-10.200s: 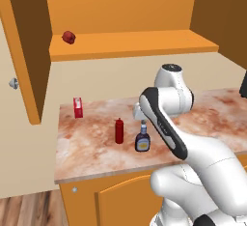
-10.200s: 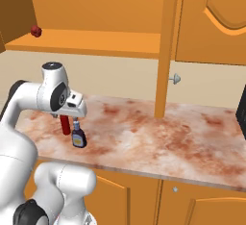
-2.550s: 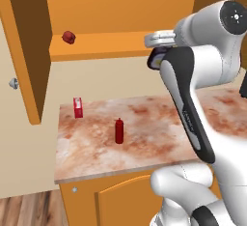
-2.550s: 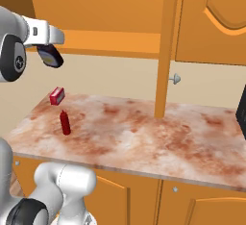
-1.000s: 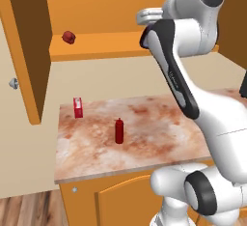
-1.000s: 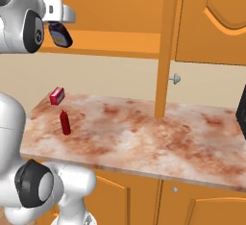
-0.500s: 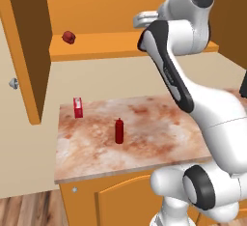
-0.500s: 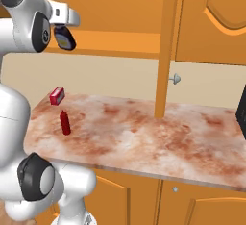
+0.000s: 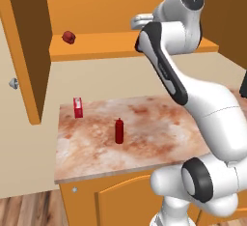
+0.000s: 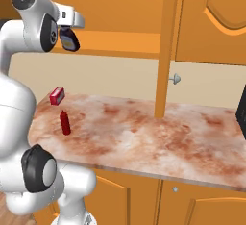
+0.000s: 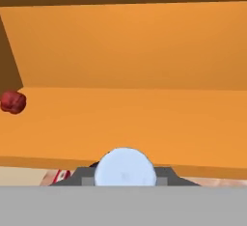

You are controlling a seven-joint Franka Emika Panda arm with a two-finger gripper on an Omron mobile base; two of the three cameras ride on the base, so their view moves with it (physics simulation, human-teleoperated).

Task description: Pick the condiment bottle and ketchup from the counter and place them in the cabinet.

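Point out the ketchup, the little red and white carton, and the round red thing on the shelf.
ketchup (image 9: 119, 132): left base view, middle of the bottle's body.
carton (image 9: 77, 107): left base view, its front face.
round red thing (image 9: 68, 37): left base view, its centre.

condiment bottle (image 10: 68, 39) largely hidden within the end effector (image 10: 67, 35)

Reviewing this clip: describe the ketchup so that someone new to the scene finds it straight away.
Start at the mottled reddish marble counter above the orange base cupboards. Near the middle of its left part, in the left base view, stands the ketchup, upright and alone. It is a slim all-red squeeze bottle with a pointed nozzle, unlike the squat red-and-white carton nearer the wall.
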